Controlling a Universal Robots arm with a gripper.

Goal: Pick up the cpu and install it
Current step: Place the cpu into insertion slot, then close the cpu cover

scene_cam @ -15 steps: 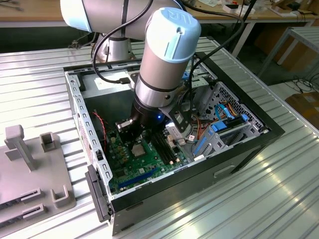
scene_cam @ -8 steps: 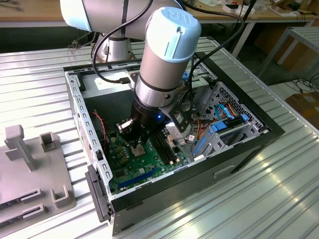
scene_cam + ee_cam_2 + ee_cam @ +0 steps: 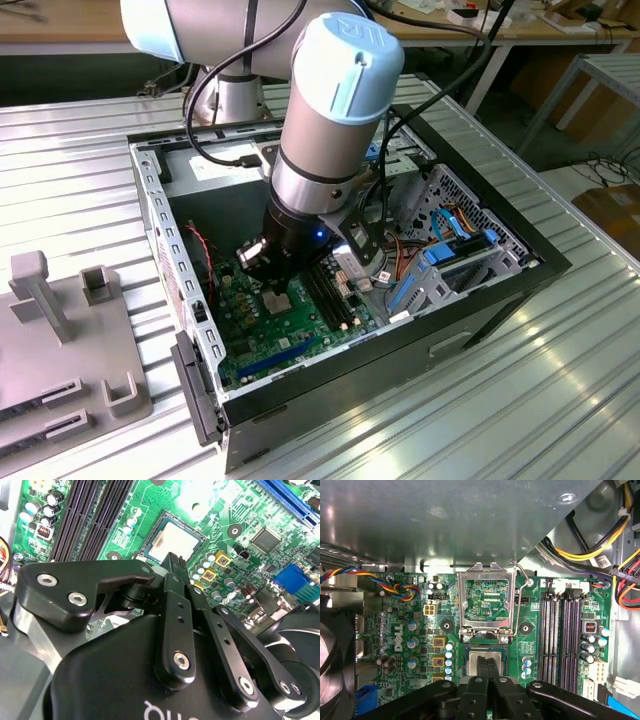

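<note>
Two black fingers (image 3: 482, 666) of the gripper (image 3: 172, 559) are pressed flat together into one narrow blade, and we see nothing pinched between them. Their joined tip stands right over the socket (image 3: 151, 534), at one edge of the cpu (image 3: 176, 541); we cannot tell whether it touches the lid.

The cpu lies flat inside the socket: a small square with a smooth silver-grey metal top that catches the glare and a thin greenish rim, bordered by the socket's dark square wall. The socket's load frame (image 3: 487, 600), bright stamped steel with a bent wire lever along one side, is swung open and clear of the cpu.

Around the socket we see the glossy green motherboard (image 3: 250, 340), studded with small cylindrical capacitors (image 3: 207, 560). Long black ribbed memory slots (image 3: 560, 645) run parallel just beside the socket, and a twisted bundle of coloured wires (image 3: 395, 582) lies across the socket from them.

In the exterior view, the arm (image 3: 330, 120), with rounded grey and pale-blue joints, reaches down to the socket through the open side of a black sheet-metal case (image 3: 450, 310), which rests on a ribbed metal table (image 3: 100, 130)
</note>
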